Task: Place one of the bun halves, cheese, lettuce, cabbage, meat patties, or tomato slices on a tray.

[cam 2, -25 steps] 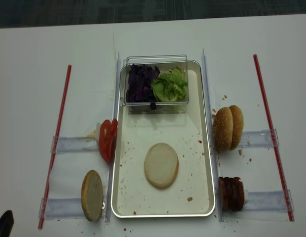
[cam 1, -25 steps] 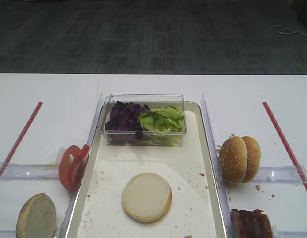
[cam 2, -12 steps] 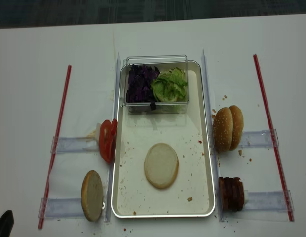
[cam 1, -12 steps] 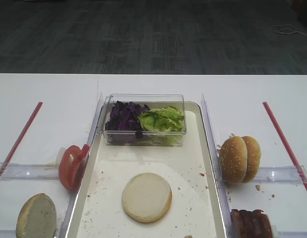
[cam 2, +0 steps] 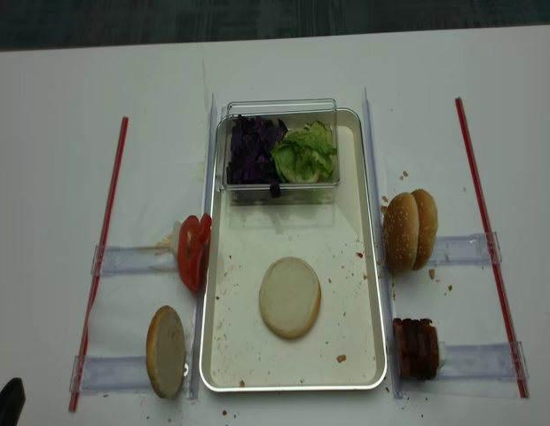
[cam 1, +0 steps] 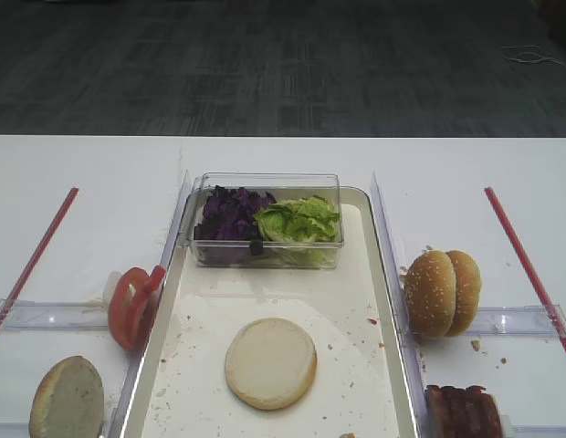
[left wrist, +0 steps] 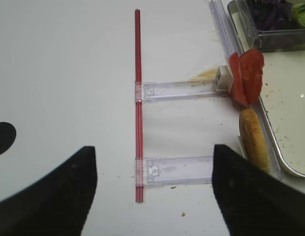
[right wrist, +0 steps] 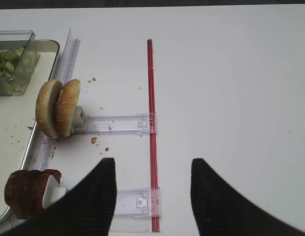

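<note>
A plain bun half [cam 1: 270, 362] [cam 2: 290, 297] lies cut face up on the silver tray [cam 1: 265, 292] [cam 2: 284, 235]. Left of the tray, a second bun half [cam 1: 68, 399] [left wrist: 253, 137] stands on edge, with tomato slices [cam 1: 132, 306] [left wrist: 247, 76] behind it. Purple cabbage [cam 1: 230, 214] and green lettuce [cam 1: 299, 220] fill a clear box at the tray's far end. Meat patties [cam 1: 463, 411] [right wrist: 27, 191] stand right of the tray. Cheese is out of view. My left gripper [left wrist: 153, 162] is open over bare table, left of the bun half. My right gripper [right wrist: 151, 167] is open and empty, right of the patties.
Sesame-seeded buns [cam 1: 442, 292] [right wrist: 57, 107] stand on a clear holder right of the tray. Red strips [cam 1: 35, 255] [cam 1: 525, 265] run along both outer sides of the table. The clear box [cam 1: 265, 254] takes up the tray's far end.
</note>
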You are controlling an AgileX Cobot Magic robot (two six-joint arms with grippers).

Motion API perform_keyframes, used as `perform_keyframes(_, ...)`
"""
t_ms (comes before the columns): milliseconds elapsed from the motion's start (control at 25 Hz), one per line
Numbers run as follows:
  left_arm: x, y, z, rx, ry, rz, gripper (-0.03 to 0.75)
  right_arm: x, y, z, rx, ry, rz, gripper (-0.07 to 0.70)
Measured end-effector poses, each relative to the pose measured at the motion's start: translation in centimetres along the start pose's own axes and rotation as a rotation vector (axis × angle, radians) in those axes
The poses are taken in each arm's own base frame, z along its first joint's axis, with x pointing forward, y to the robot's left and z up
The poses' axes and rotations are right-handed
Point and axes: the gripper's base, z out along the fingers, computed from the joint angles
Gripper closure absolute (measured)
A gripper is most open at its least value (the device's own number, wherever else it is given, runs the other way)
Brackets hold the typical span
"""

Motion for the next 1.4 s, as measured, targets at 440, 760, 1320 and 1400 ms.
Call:
perform_keyframes(440, 0.0, 0.0, 0.0, 0.0, 0.0, 0.0, 0.225, 0.0, 0.0, 0.0, 0.0, 0.0, 0.0, 0.234)
perform_keyframes(760, 0.0, 0.0, 0.0, 0.0, 0.0, 0.0, 0.225, 0.0, 0.0, 0.0, 0.0, 0.0, 0.0, 0.234)
perform_keyframes(1320, 0.0, 0.0, 0.0, 0.0, 0.0, 0.0, 0.225, 0.0, 0.0, 0.0, 0.0, 0.0, 0.0, 0.234)
perform_keyframes(1400, 0.0, 0.0, 0.0, 0.0, 0.0, 0.0, 0.225, 0.0, 0.0, 0.0, 0.0, 0.0, 0.0, 0.234)
